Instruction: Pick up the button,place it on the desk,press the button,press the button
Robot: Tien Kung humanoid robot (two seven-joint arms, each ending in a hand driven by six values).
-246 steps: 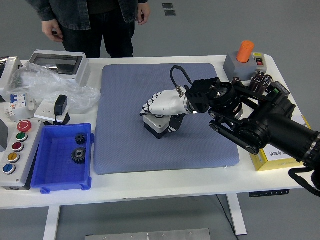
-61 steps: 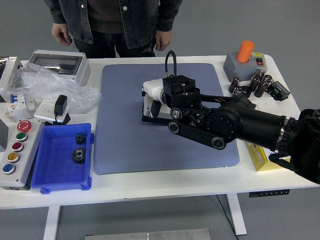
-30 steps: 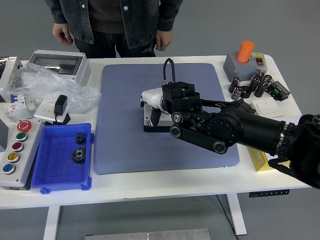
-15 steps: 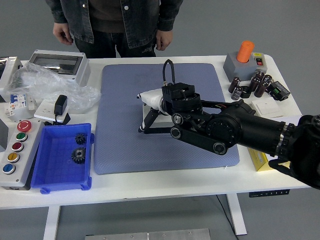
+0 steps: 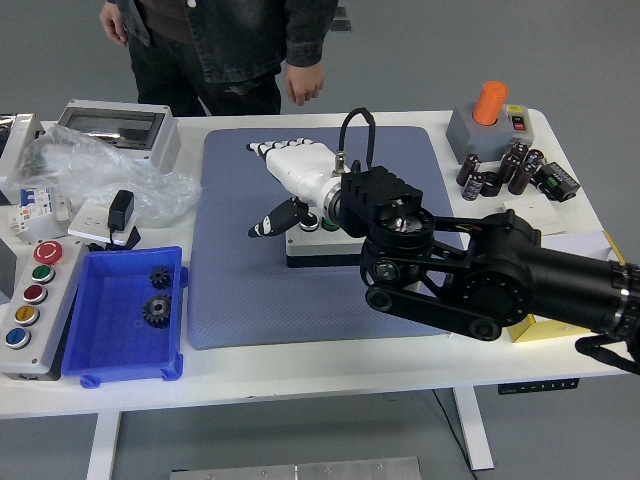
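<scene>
The button box (image 5: 318, 247), a pale grey block with a dark base, lies flat on the blue mat (image 5: 240, 290) near its middle. A small green button (image 5: 310, 225) shows on its top. My right hand (image 5: 275, 185) is white, on a bulky black arm (image 5: 470, 275) that comes in from the right. It hovers just above and left of the box, open, with fingers spread toward the far left and the thumb pointing down-left. The arm hides the right part of the box. Nothing is in the hand.
A blue tray (image 5: 100, 355) with two gears sits at front left, beside a panel of coloured buttons (image 5: 28, 300). An orange stop button (image 5: 490, 102), capacitors (image 5: 495, 170) and a yellow box (image 5: 545, 328) are at the right. A person (image 5: 220, 40) stands at the far side.
My right hand has let go of the box, risen and spread its fingers toward the far left. The box still rests flat. The person has shifted left.
</scene>
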